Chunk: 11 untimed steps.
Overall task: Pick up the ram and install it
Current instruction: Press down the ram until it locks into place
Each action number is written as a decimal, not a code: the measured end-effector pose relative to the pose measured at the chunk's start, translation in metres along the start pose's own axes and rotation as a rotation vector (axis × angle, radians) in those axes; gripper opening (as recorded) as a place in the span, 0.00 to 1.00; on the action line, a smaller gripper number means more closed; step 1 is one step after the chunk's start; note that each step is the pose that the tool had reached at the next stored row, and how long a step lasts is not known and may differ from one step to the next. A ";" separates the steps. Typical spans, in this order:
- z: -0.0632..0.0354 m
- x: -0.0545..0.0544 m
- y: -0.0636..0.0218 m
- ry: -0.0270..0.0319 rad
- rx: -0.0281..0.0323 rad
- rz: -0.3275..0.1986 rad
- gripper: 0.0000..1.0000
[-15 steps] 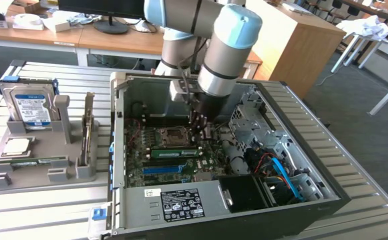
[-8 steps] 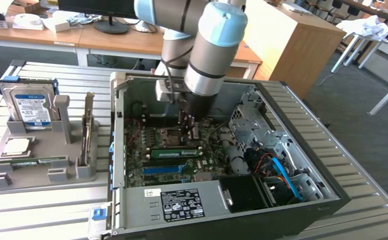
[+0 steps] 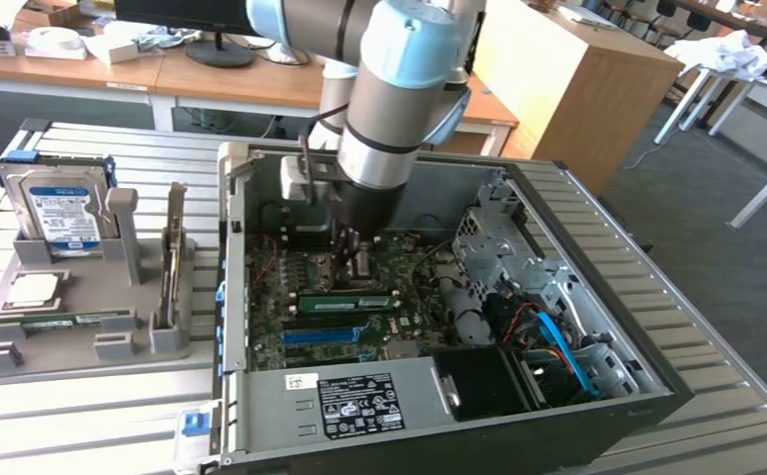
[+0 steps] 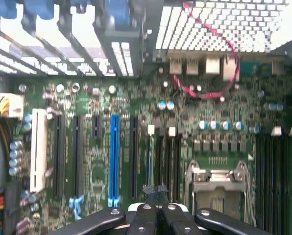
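The ram (image 3: 346,300) is a long green stick standing on edge in a slot of the motherboard (image 3: 307,332), inside the open computer case. In the wrist view the ram (image 4: 150,156) appears as a thin green edge between dark slots, with a white clip at its far end. My gripper (image 3: 354,259) reaches down into the case just behind the ram in the exterior view. Its fingers are shut together with nothing visible between them. In the wrist view, my gripper (image 4: 156,190) hovers over the near end of the ram. Whether it touches the stick I cannot tell.
A grey holder (image 3: 79,341) at the exterior view's left carries a blue-labelled hard drive (image 3: 63,213), a square silver processor (image 3: 34,289) and a thin green strip (image 3: 66,319). The case walls (image 3: 356,401), a drive cage (image 3: 502,247) and cables (image 3: 555,341) hem in the board.
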<state>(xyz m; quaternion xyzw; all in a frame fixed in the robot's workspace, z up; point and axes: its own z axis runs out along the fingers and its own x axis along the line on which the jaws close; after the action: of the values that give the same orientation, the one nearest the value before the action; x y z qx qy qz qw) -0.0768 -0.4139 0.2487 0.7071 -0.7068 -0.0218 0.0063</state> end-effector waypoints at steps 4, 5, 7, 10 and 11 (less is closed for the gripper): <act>0.0001 0.000 0.0028 0.0000 0.0001 0.000 0.10; 0.0001 0.000 0.0028 0.0000 0.0001 0.000 0.10; 0.0003 0.000 0.0028 0.0001 0.0000 0.000 0.10; 0.0026 0.000 0.0028 0.0000 0.0001 0.000 0.10; 0.0039 0.000 0.0027 -0.0003 0.0001 0.000 0.10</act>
<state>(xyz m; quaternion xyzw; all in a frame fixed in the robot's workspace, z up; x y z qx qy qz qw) -0.0797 -0.4140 0.2449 0.7071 -0.7068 -0.0218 0.0061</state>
